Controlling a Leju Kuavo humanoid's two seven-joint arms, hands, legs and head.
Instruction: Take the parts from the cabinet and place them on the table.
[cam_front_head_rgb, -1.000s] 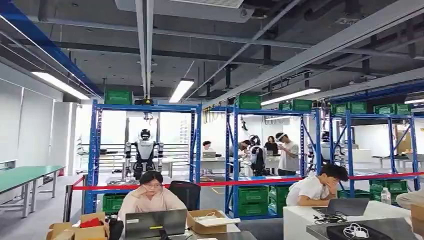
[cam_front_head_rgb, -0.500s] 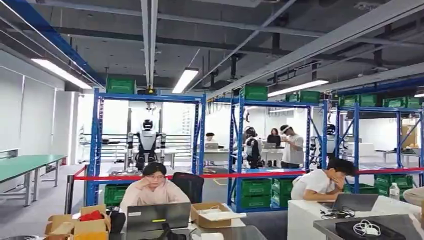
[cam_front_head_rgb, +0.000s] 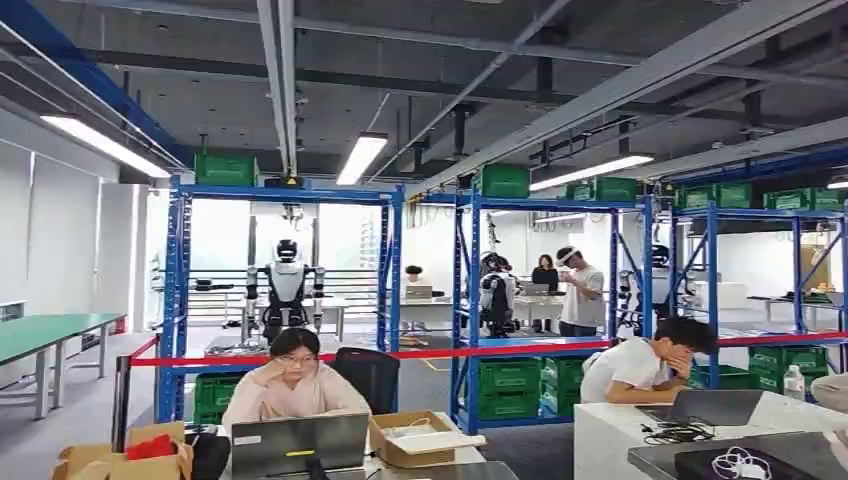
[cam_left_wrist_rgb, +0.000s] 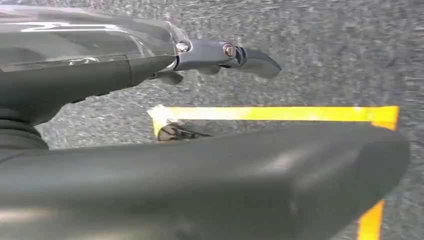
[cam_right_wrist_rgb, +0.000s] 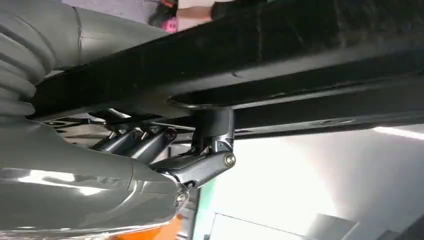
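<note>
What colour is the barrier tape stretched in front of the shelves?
Red; the barrier tape shows best in the head view.

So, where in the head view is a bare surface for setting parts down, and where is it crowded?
The long green-topped table at the left wall looks bare. The white desk on the right has a free strip left of the grey laptop and black cables. The middle desk is crowded: brown cardboard boxes, a dark laptop.

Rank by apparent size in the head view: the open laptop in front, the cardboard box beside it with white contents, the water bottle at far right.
1. Laptop, largest.
2. Cardboard box, somewhat smaller, at similar depth.
3. Water bottle, clearly smallest, though it stands farther back.
</note>
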